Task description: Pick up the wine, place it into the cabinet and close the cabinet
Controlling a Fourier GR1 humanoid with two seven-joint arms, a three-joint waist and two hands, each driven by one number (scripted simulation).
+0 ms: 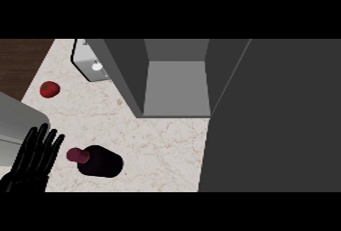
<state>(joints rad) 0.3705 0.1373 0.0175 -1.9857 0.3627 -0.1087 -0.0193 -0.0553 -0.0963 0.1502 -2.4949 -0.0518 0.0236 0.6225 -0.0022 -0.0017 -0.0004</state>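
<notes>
Fingers of the left hand are straight and slightly spread, pointing toward the top of the frame. They hold nothing. The hand is black and enters at the lower left corner, with its palm low against the frame's bottom edge and only a little of the forearm showing. It sits over the left margin of the table.

The wine bottle stands on the table in the lower left of the frame, just right of the fingertips. It is seen from above: a dark, rounded body with a dark red cap at its upper left. A thin strip of pale table shows between the cap and the nearest finger, so the hand and bottle are apart.

The cabinet is open in the upper middle of the frame, well apart from the bottle. Its grey inside floor and side walls are visible. A large dark panel joins its right edge and fills the right side of the frame down to the bottom.

A small red fruit lies on the table in the upper left. Above and to the right of it is a light grey piece with a white knob. A grey block sits at the left edge, just above the fingers.

The right hand does not show.
</notes>
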